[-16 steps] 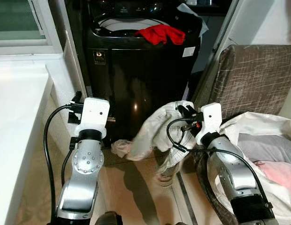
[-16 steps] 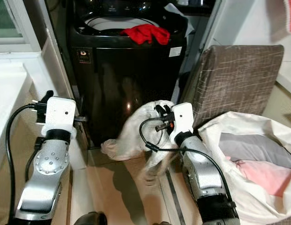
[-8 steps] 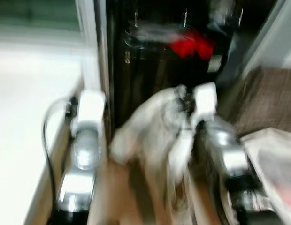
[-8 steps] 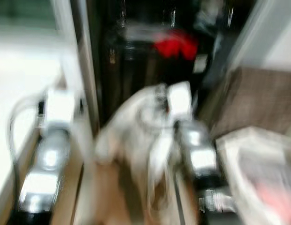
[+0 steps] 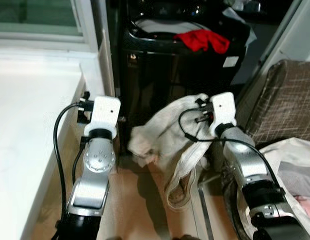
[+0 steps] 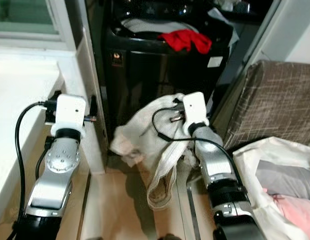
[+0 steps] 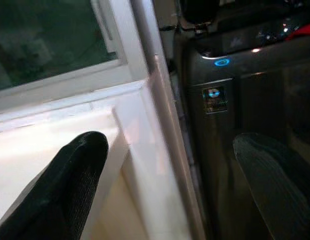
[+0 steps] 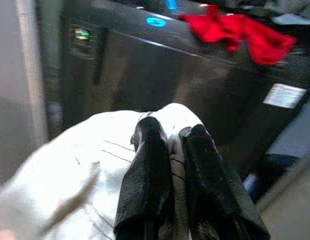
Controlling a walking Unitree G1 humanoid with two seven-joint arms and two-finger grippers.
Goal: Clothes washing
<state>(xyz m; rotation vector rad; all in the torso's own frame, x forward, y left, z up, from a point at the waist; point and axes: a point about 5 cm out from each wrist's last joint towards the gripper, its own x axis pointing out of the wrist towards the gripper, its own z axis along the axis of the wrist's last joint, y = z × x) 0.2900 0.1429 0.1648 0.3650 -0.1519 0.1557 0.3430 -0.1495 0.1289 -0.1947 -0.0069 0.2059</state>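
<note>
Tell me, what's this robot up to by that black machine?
It is loading laundry. The right gripper is shut on a white garment, holding it up in front of the black top-loading washing machine, with most of the cloth hanging toward the floor. A red cloth is draped over the machine's rim. The left gripper is open, empty, near the white counter.

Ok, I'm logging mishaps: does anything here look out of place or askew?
A red garment is draped over the washing machine's rim, half out of the tub. The white garment pinched in the right pincer trails towards the floor.
</note>
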